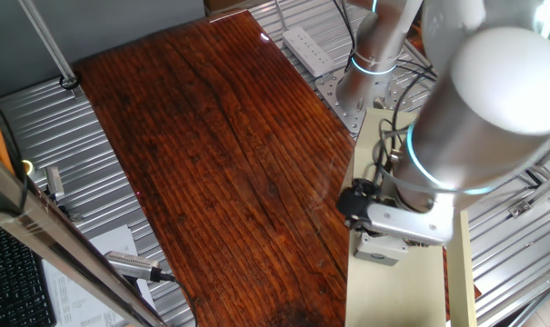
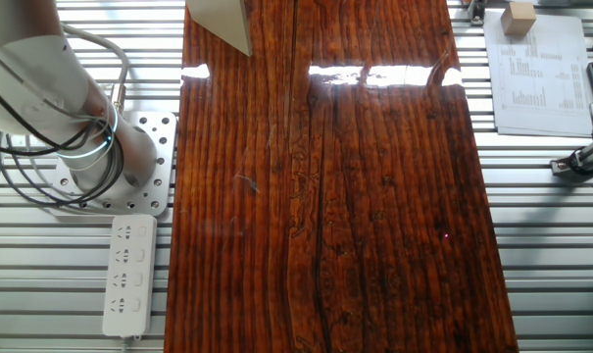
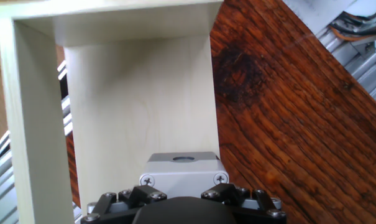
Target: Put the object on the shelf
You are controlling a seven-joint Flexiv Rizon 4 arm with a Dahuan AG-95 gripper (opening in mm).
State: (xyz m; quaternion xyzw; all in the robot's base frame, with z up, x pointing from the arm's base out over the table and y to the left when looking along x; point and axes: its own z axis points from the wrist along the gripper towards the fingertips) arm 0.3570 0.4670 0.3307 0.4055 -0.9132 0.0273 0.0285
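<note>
In the hand view the light-grey box (image 3: 184,169) sits low in the middle, over the cream shelf (image 3: 138,106). The shelf's raised wall runs along the left and top. The box's red button is hidden; only a grey face with a round hole and two screws shows. My gripper (image 3: 184,191) has its black fingers (image 3: 147,194) on both sides of the box and looks shut on it. In one fixed view the gripper (image 1: 381,238) holds the box (image 1: 376,252) just over the shelf (image 1: 393,295) at the table's right edge. The other fixed view shows only a shelf corner (image 2: 221,22).
The dark red-brown tabletop (image 1: 220,154) lies left of the shelf. A white power strip (image 1: 309,47) lies by the arm's base and also shows in the other fixed view (image 2: 129,275). A printed sheet (image 2: 536,69) and a small block (image 2: 518,18) lie beyond the table's edge.
</note>
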